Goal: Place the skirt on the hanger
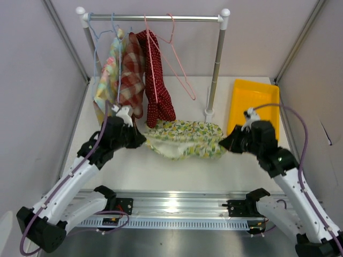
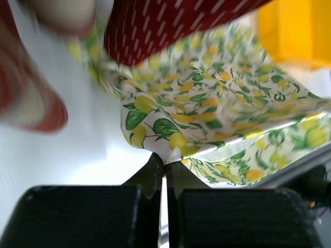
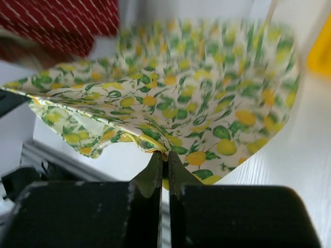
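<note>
The lemon-print skirt [image 1: 185, 139] hangs stretched between the two arms, low over the table [image 1: 161, 176], in front of the clothes rack [image 1: 155, 17]. The left tool [image 1: 140, 140] is clenched on its edge at 9 o'clock, and the right tool [image 1: 225, 143] is clenched on its edge at 3 o'clock. In both wrist views the jaws are pressed together on only a thin fold of cloth, so each hold is small.

I think the first danger is slipping. If the arms pull apart too much, or rise quickly, the fold can come out of one tool and the skirt will drop to one side.

The second danger is the red dotted garment [image 1: 158, 85], which hangs at 11 o'clock of the skirt, with its lower end just beside the skirt or touching it. A lift straight toward 12 o'clock may catch it and drag it.

The empty pink hanger [image 1: 179, 59] hangs free on the rod, so a push from the cloth can swing it away or unhook it. The rack post [image 1: 214, 80] at 1 o'clock stands close to the path of the right arm
</note>
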You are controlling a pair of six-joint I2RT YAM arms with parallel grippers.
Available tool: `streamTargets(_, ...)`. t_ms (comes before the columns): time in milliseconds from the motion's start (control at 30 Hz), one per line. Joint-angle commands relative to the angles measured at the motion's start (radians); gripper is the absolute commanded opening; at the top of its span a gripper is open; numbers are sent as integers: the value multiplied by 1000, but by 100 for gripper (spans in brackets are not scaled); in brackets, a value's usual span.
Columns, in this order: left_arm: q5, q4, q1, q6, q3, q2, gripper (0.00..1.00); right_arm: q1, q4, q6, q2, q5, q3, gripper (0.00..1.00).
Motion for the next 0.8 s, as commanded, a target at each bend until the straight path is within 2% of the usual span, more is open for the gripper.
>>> streamTargets(0,30,11,-13,-91,-142,-91,0,89,-7,165,-147,57,-180,0)
streamTargets(33,26,9,-19,-100,-191,-120,0,149,-13,231,-181,78,-264,0)
streamTargets(100,-3,-18,-24,-115,-253,-140,0,207,-28,288,-264,138,-326,0)
streamTargets(200,-43,-17,-69,-155,-264,-154,0,303,-53,383,-311,198,-416,0)
streamTargets(367,-68,5,-84,-157,-262,-46,0,407,-56,455,-279,304,-478,3)
streamTargets(533,-116,95,-84,-177,-307,60,0,415,-34,474,-181,367,-507,7)
streamTargets(600,-120,118,-82,-192,-334,67,0,415,-24,483,-180,364,-519,27)
streamTargets(633,-116,123,-84,-195,-339,59,2,415,-30,489,-193,365,-521,44)
streamTargets(700,-114,126,-84,-203,-357,19,7,415,-45,492,-212,371,-518,57)
streamTargets(733,-119,121,-82,-204,-359,9,13,415,-51,490,-227,382,-515,66)
streamTargets(767,-120,117,-84,-201,-357,-2,20,413,-59,490,-233,390,-509,69)
